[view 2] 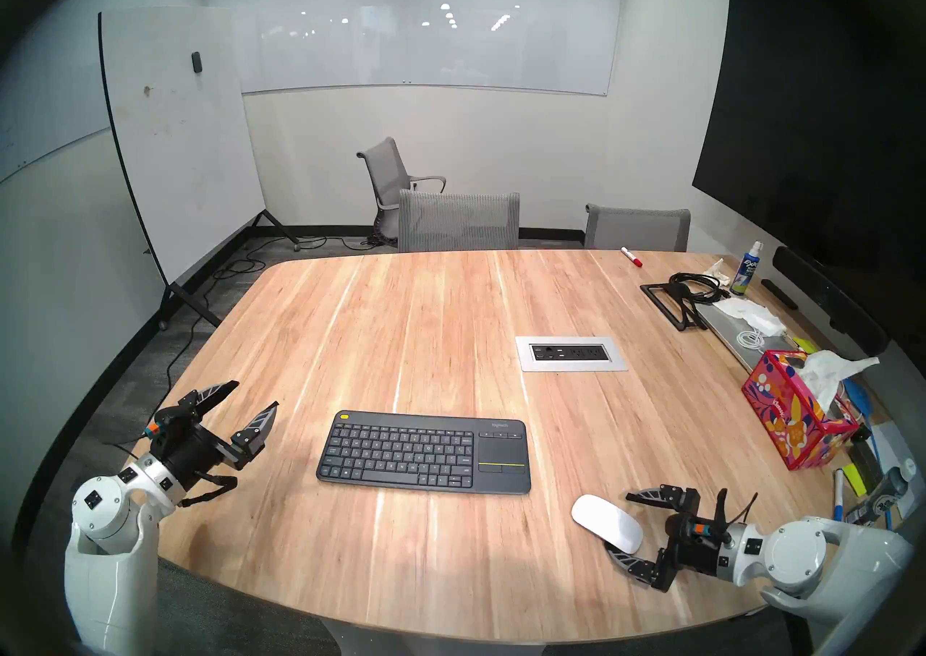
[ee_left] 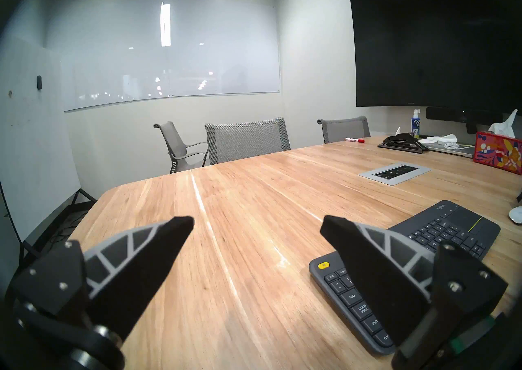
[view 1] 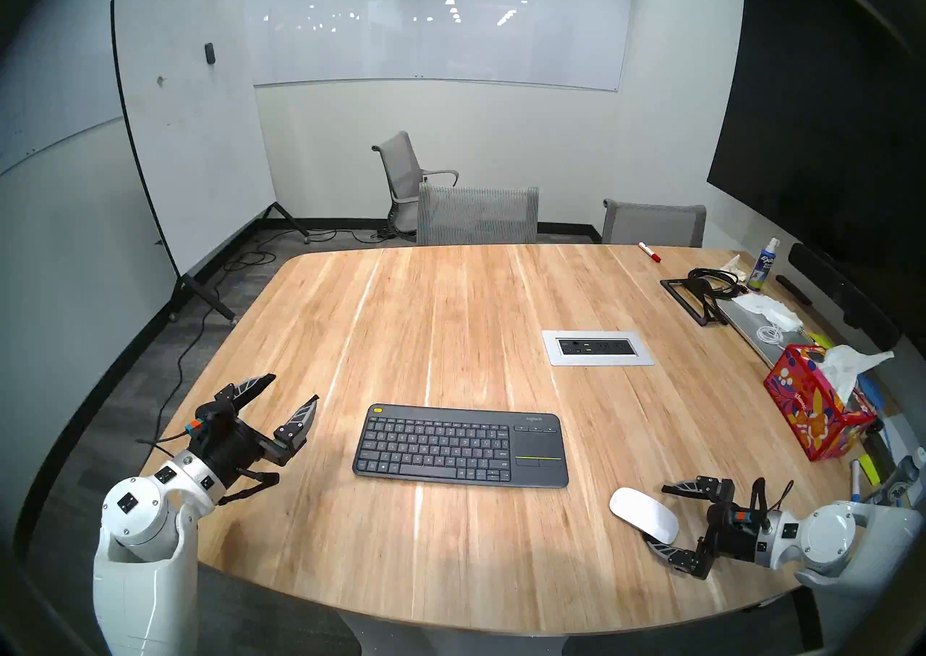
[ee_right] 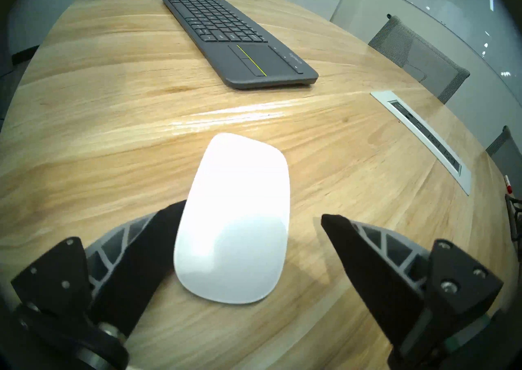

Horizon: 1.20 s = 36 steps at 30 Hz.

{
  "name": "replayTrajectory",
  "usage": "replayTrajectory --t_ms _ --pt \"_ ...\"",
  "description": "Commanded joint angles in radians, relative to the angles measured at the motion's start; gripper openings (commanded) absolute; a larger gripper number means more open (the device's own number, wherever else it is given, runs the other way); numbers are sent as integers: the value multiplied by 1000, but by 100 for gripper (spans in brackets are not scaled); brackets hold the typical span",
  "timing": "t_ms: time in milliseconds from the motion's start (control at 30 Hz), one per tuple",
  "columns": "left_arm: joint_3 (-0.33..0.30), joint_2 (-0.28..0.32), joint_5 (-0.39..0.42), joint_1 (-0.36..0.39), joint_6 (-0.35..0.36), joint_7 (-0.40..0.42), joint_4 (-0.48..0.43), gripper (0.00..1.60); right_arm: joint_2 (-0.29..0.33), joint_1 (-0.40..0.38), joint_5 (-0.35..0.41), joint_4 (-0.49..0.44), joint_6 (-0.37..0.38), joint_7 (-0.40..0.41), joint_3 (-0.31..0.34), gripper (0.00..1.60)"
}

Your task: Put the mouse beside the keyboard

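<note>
- White mouse (view 1: 644,514) lies flat on the wooden bench (view 1: 451,319), at about four o'clock from the keyboard (view 1: 461,444), well apart from it.
- Right wrist view shows the right hand (ee_right: 254,214) released, fingers straddling the mouse's near end (one fingertip hidden behind it).
- Left hand (view 1: 295,392) hovers spread and empty at the keyboard's nine o'clock.

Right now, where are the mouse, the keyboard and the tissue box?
mouse (ee_right: 234,219): right wrist view, middle of its white top.
keyboard (view 1: 436,444): head left view, middle of the keys.
tissue box (view 1: 806,409): head left view, its patterned side.
</note>
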<state>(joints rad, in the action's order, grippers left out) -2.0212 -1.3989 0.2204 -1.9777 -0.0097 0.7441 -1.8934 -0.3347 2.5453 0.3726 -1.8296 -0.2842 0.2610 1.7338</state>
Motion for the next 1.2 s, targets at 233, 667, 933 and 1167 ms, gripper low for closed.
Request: replayTrajectory --t_ms 233,667,933,1167 --pt "2 -1 -2 0 -2 0 -15 160 -3 -74 10 51 50 -51 -5 160" --pt "2 -2 -2 0 -2 0 -15 160 -2 -125 -15 49 81 -86 -47 160" --pt "2 -2 -2 0 -2 0 -15 160 -18 -176 -43 51 100 -125 -92 160" --pt "1 -2 -2 1 -2 0 -15 160 -36 -220 -63 57 117 -151 -127 160"
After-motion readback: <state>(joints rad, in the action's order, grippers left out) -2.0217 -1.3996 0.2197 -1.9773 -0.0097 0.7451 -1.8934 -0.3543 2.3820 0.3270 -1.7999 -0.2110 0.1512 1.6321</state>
